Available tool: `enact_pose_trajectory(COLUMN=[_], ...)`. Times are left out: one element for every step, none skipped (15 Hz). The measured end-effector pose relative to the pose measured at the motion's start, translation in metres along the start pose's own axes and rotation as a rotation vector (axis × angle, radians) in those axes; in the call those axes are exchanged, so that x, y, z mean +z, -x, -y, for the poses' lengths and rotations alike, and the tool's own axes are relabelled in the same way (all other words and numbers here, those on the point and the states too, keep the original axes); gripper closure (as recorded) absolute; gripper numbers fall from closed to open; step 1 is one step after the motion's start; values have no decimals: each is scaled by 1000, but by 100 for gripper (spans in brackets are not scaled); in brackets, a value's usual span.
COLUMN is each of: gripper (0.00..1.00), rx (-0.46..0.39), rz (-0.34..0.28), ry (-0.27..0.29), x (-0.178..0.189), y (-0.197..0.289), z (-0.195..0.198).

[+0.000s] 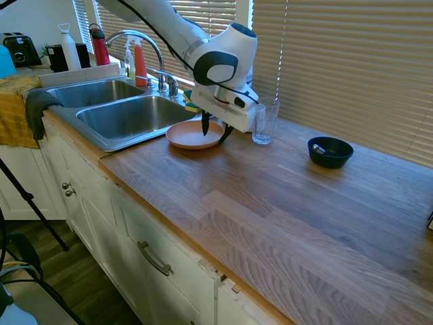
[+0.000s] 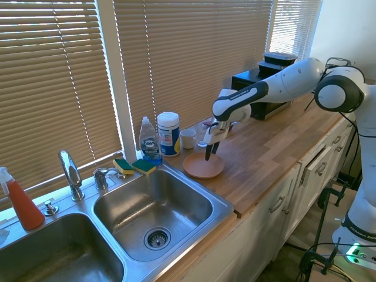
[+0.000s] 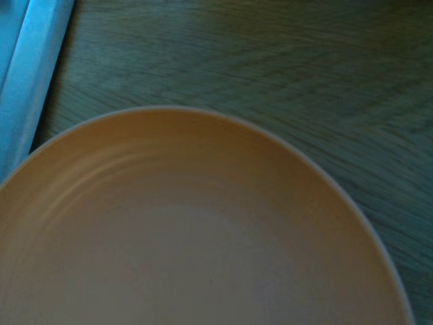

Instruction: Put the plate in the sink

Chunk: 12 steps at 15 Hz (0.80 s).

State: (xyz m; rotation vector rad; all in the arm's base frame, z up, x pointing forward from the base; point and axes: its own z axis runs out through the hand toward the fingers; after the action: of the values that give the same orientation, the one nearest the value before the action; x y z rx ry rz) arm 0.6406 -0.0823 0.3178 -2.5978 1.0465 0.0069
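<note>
So the salmon-pink plate (image 1: pixel 195 135) is sitting flat on the wooden surface (image 1: pixel 284 203), right next to the sink (image 1: pixel 118 115), basically at the rim of the nearer basin. It's not in the sink yet.

The tool (image 1: pixel 214 128) is down low over the plate's far side, the side away from the sink. Its two dark fingers (image 1: pixel 206 124) point straight down; one looks to be inside the plate, over the dish part, and the other sits at or just past the rim toward the drinking glass (image 1: pixel 264 122). So the rim seems to be between them. The fingers are spread apart with a clear gap, not pinched on anything as far as I can see. From the other side of the room the tool (image 2: pixel 209 150) looks the same: tips right down at the plate (image 2: pixel 203 165), whether actually touching I can't tell.

The wrist camera is just filled with the plate (image 3: pixel 196 230) and a bit of wood grain beyond its edge.

Other stuff around: a small dark bowl (image 1: pixel 330 152) further along the surface, well away, plus a dish soap bottle (image 2: pixel 150 141) and sponges (image 2: pixel 134 166) behind the sink by the window
</note>
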Motion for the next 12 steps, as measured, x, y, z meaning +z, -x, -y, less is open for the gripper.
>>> enact_pose_trajectory(gripper=[100, 100, 100, 100, 100, 100, 100, 100, 100, 100, 100, 100], rx=[1, 0, -2, -3, -2, -3, -3, -2, 0, 0, 0, -1], rz=[3, 5, 5, 5, 6, 6, 8, 9, 11, 20, 37, 54], ry=[-1, -2, -3, -4, -5, -5, -6, -9, -15, -19, -19, -17], x=[2, 4, 4, 5, 5, 6, 6, 7, 6, 6, 4, 3], y=[-1, -3, -5, -6, -7, -7, -8, -8, -8, -8, -9, -10], z=[-2, -3, -3, -3, -4, -5, -5, -6, -6, -6, -6, -6])
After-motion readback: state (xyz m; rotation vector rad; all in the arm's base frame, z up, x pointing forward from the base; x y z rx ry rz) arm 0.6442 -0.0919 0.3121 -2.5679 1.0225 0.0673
